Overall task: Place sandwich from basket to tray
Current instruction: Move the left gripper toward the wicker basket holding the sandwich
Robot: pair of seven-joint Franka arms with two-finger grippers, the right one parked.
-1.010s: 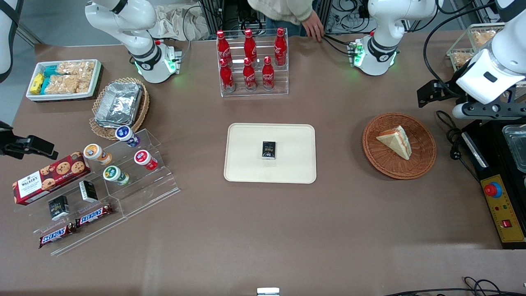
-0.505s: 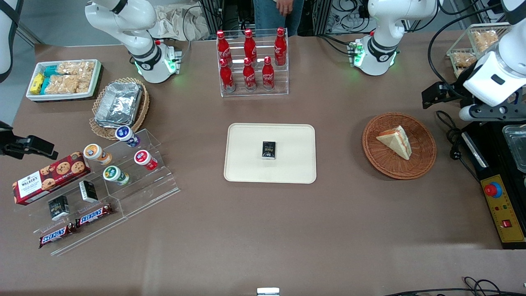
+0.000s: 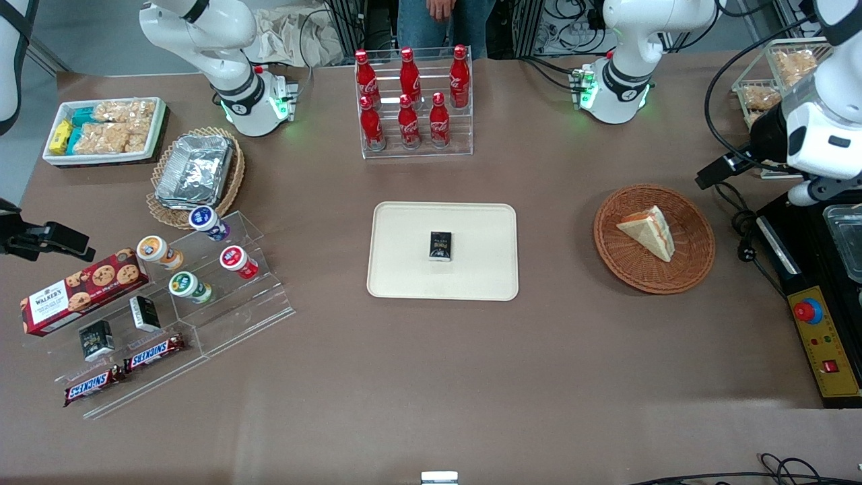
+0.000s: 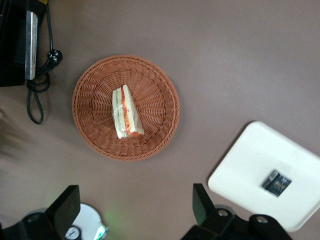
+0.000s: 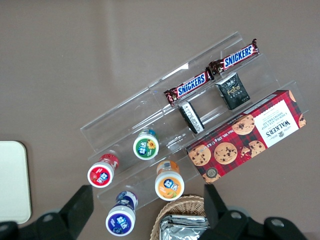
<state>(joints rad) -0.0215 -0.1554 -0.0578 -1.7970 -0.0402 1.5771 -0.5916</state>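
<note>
while the sandwich (image 3: pixel 648 231) lies inside the basket (image 3: pixel 693 269), nothing is gripped by the gripper (image 4: pixel 135 210), which is held high above the table w/ its fingers (image 4: pixel 201 202) spread wide apart. seen from the wrist cam, the basket & sandwich are framed between the two dark fingers, well below them, no contact. in the front view the working arm's wrist is seen near the table edge at its own end, above a black control box (image 3: pixel 825 350) w/ a red button, farther from the front cam than the basket.

the sandwich is resting on its side near the basket's centre, orange-red & green filling shown along its cut edge (image 4: pixel 126 111). the tray (image 3: pixel 404 269) is set at mid-table, well apart from the basket, toward the parked arm's end from it. a small dark packet (image 3: pixel 440 245) is lying on the tray's middle. a rack of red cola bottles (image 3: pixel 411 101) is placed farther from the front cam than the tray.
</note>
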